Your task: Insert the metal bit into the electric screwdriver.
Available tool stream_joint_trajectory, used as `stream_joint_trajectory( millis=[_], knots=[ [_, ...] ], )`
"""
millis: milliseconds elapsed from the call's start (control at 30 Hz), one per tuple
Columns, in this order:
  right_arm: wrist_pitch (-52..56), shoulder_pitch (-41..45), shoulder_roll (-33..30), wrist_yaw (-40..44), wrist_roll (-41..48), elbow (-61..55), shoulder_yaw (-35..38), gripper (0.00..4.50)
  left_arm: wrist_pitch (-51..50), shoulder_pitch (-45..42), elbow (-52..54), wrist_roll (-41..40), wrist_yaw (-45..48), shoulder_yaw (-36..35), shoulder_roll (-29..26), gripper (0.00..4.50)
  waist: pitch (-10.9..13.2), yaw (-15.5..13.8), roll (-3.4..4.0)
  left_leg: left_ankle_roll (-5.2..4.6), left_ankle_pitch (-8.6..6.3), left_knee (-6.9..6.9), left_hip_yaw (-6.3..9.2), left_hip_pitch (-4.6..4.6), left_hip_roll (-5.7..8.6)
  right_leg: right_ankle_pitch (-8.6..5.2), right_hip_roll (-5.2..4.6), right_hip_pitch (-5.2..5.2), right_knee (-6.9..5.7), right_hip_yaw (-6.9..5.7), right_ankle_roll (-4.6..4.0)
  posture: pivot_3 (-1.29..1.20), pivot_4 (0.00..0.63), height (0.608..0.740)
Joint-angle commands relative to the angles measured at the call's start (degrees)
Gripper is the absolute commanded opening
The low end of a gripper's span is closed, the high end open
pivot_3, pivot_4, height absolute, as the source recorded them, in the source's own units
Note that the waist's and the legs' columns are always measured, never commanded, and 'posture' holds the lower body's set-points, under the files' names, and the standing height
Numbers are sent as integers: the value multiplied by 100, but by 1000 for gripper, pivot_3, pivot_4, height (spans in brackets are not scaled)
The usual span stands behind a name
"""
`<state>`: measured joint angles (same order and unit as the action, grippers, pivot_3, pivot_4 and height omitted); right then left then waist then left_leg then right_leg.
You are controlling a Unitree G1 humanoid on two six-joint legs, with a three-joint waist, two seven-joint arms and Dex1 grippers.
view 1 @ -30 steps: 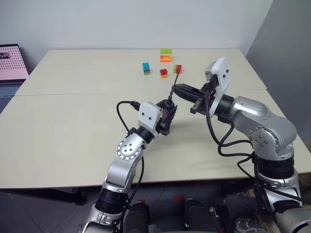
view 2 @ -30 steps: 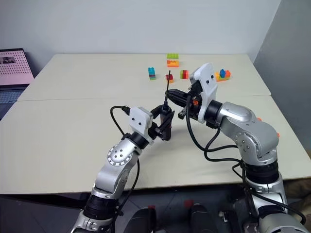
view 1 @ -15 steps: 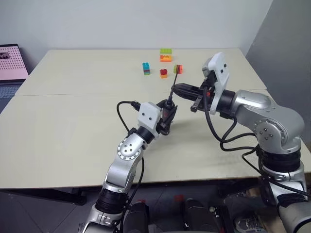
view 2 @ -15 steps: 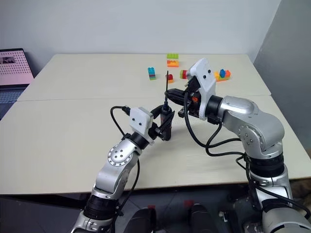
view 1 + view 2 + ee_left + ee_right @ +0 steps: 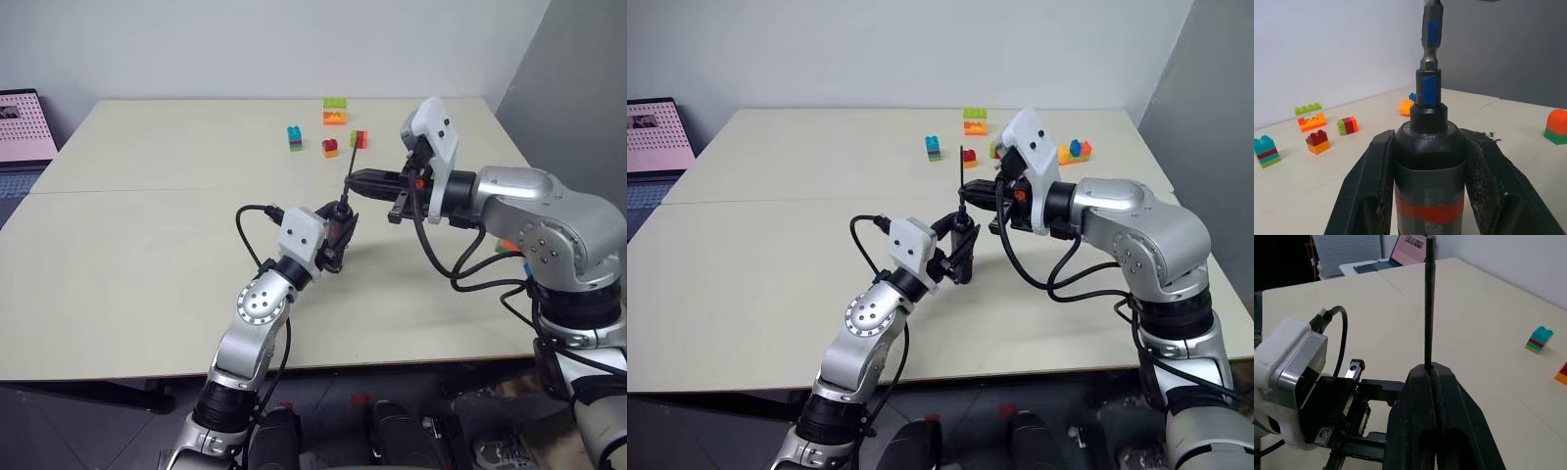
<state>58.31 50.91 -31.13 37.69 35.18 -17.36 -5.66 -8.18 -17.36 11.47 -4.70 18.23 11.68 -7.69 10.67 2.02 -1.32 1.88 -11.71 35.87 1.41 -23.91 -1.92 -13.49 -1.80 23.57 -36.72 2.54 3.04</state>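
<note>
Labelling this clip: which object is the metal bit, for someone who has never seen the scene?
Over the middle of the beige table, the two end effectors meet. The metal bit is the thin dark rod standing upright from the stubby black electric screwdriver, far slimmer than the blunt black fingers pinching it.

- Bright, even, diffuse room light from overhead.
- Soft faint shadows on table [image 5: 147, 245], no harsh glare.
- Head views sharp edge to edge.
- Toy bricks [image 5: 1312, 115] behind slightly soft in left wrist view.
</note>
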Motion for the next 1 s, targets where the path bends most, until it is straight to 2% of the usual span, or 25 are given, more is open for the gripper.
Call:
stream_joint_trajectory(
  millis=[33,367,667,833,1000],
  knots=[
    [161,66,-125,238,-35,168,-202,0,-63,95,-129,124,-48,-36,-37,1636,0,0,0,0,0,0,0,0,0,0,0,0,1,0,0,0,150,740],
    [77,113,-139,449,-119,229,-319,0,-54,128,-123,138,-66,-50,-43,1636,0,1,0,1,-1,-2,-1,0,0,0,-2,1,3,0,0,0,150,740],
    [-222,175,50,241,-229,286,11,1868,-64,160,-103,143,-81,-52,-39,1636,1,0,-1,1,-1,-3,-3,-31,0,0,-2,29,1,-1,0,0,150,740],
    [-179,332,257,129,-59,366,374,3259,-58,162,-113,137,-78,-50,-33,1636,1,-1,-1,0,0,-2,-3,-52,0,0,3,50,-8,0,0,0,150,740],
    [-14,443,290,260,340,334,684,3318,-78,154,-125,113,-114,-103,-18,1636,1,-4,-1,0,0,0,-3,-52,0,0,3,48,-8,0,0,0,150,740]
  ],
)
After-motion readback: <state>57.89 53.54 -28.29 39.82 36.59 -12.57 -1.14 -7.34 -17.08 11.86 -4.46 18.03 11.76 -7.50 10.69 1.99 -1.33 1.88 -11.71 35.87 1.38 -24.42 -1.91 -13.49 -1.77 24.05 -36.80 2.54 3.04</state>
